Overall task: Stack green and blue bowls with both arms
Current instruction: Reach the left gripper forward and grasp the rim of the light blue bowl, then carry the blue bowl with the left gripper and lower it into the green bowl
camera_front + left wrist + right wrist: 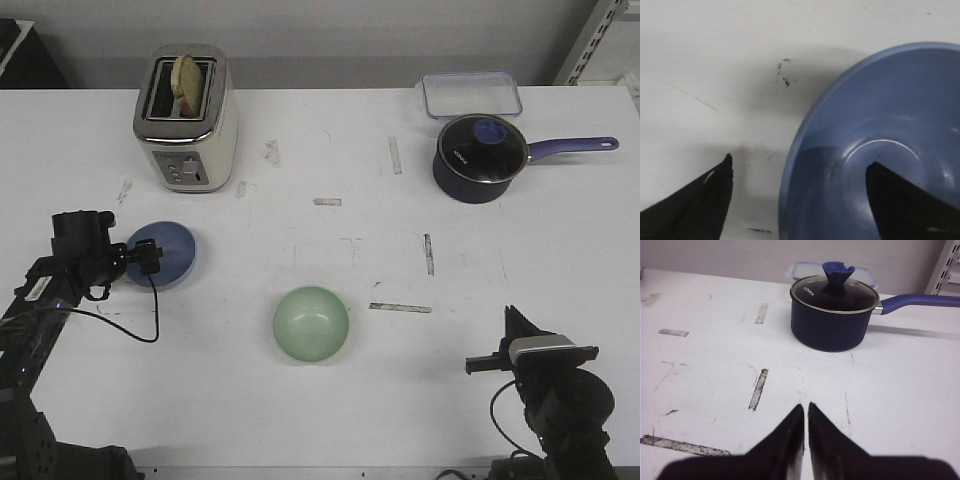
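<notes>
The blue bowl (pixel 166 254) sits on the white table at the left. My left gripper (pixel 143 257) is open and straddles its near-left rim: in the left wrist view one fingertip (pixel 722 172) is outside over the table, the other (pixel 885 180) is inside the blue bowl (pixel 890 130). My left gripper (pixel 801 167) is not closed on the rim. The green bowl (pixel 311 323) sits alone at the front middle. My right gripper (pixel 515 325) is at the front right, shut and empty (pixel 805 407), well away from both bowls.
A toaster (pixel 186 118) with bread stands at the back left. A dark lidded saucepan (pixel 480 158) with a purple handle and a clear plastic box (pixel 471 94) are at the back right; the saucepan (pixel 834 315) faces my right gripper. Tape marks dot the table (pixel 400 250).
</notes>
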